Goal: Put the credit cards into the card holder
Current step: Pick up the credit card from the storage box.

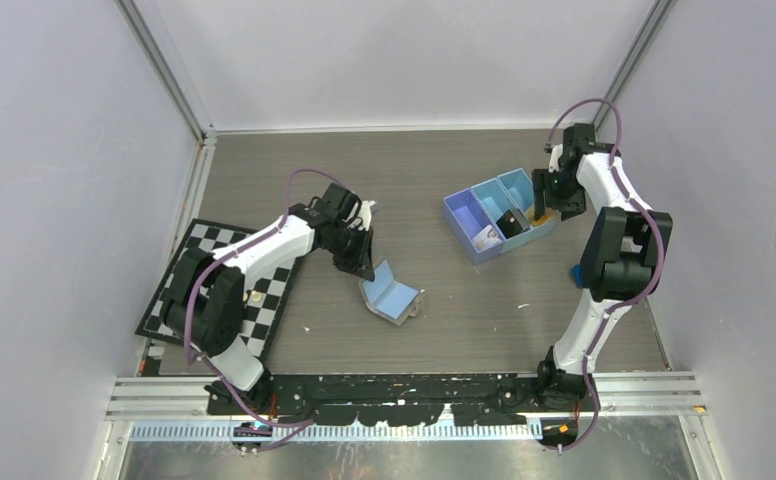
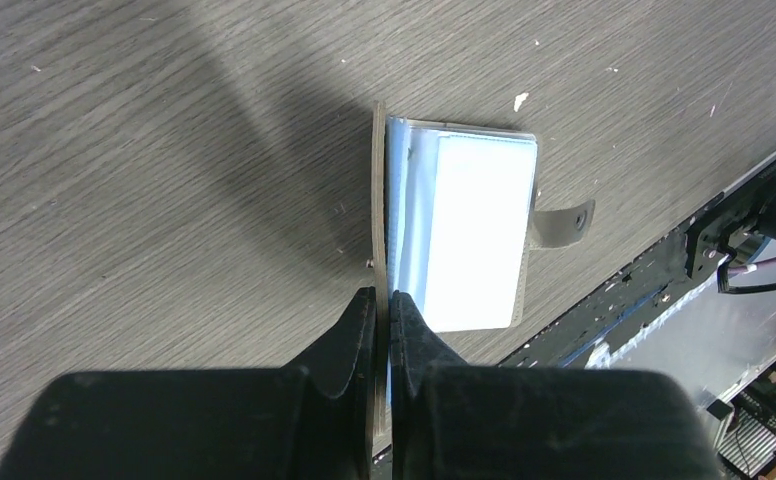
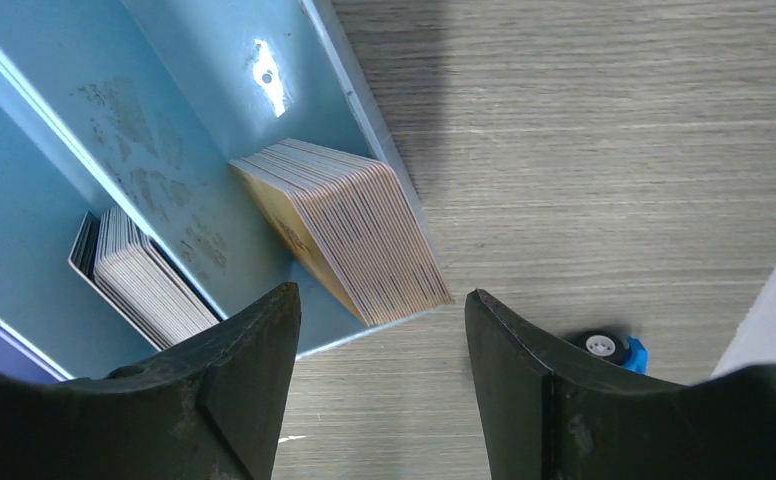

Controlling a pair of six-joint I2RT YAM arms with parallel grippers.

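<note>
I find the card holder [image 1: 394,295] open on the table, near the middle. It is grey-taupe outside and pale blue inside. One half lies flat with its snap tab sticking out sideways; the other stands upright, pinched in the left gripper [image 2: 384,298]. The credit cards [image 3: 349,235] are in the blue tray [image 1: 464,215]. An orange-faced stack leans in the end compartment, and a pale-edged stack [image 3: 149,280] stands in the next.

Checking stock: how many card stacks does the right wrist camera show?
2: an orange-faced stack in the outer compartment of the tray, a second stack in the compartment beside it. Others may be hidden.
</note>
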